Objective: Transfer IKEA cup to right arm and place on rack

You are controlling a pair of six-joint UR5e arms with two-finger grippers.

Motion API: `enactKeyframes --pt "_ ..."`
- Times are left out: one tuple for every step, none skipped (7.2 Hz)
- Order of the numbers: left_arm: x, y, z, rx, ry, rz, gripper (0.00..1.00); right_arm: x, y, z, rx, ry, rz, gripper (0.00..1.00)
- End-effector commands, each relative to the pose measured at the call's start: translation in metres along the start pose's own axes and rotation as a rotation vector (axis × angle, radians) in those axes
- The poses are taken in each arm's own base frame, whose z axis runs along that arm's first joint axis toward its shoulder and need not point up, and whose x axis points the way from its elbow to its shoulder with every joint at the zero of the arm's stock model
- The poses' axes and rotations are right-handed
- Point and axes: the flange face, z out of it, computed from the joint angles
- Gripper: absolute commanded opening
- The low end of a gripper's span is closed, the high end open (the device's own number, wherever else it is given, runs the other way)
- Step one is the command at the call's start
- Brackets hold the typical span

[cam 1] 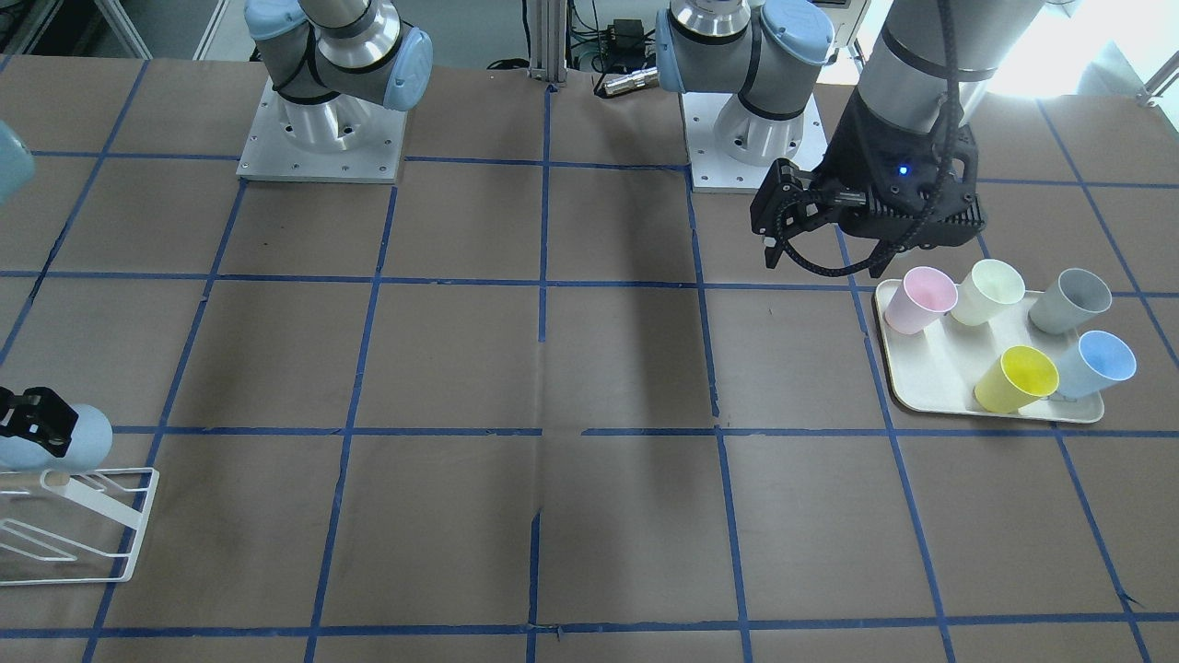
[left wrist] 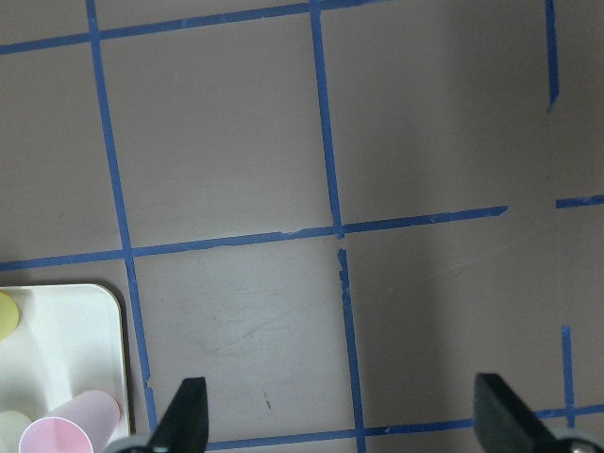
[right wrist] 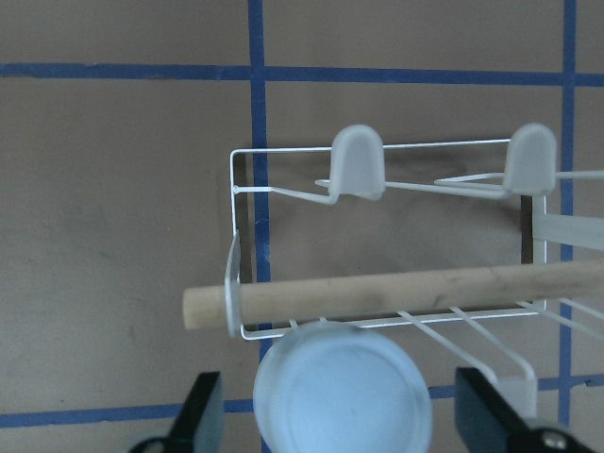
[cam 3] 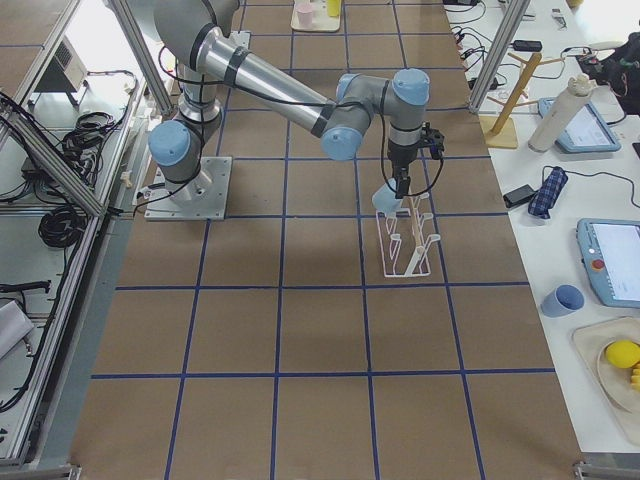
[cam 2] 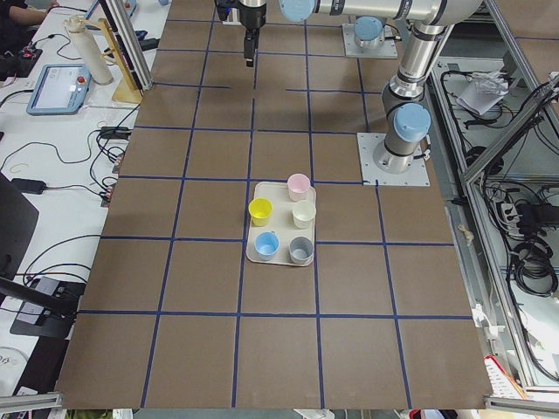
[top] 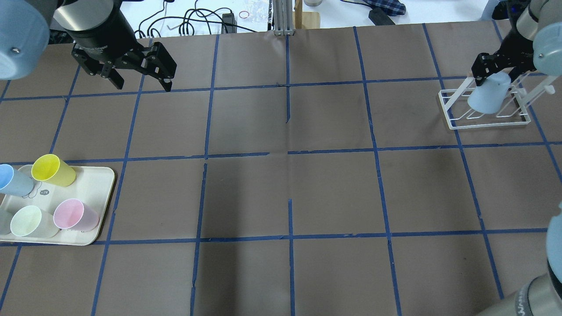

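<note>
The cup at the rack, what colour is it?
The cup is pale blue, clearest in the overhead view.

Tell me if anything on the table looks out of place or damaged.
Nothing is spilled or toppled. The blue tape lines break and misalign at the seams of the paper cover mid-table. The IKEA cup is upside down at the rack, between the open fingers of the right pincer, as intended.
</note>
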Motion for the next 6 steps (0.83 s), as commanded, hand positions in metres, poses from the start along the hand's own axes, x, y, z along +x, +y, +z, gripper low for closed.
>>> enactKeyframes --pt "0.0 0.002 0.0 -0.001 0.006 0.0 1.0 -0.009 0.003 -0.024 0.029 0.013 0.014 1.0" --pt "0.001 0.003 -0.001 0.002 0.007 0.0 1.0 -0.026 0.011 -0.048 0.009 0.0 0.007 1.0" --pt "0.001 0.003 0.0 0.001 0.011 0.0 1.0 -0.058 0.02 -0.072 -0.008 -0.012 0.017 1.0" --pt "-0.001 0.002 0.001 -0.001 0.012 -0.003 1.0 -0.09 0.029 -0.091 -0.006 -0.02 -0.009 1.0" --pt "0.0 0.002 0.001 0.001 0.012 -0.002 1.0 -0.139 0.035 -0.114 0.029 -0.021 -0.042 1.0" --pt "-0.001 0.003 0.002 -0.004 0.011 -0.003 1.0 -0.187 0.05 -0.127 0.006 -0.046 -0.091 1.0"
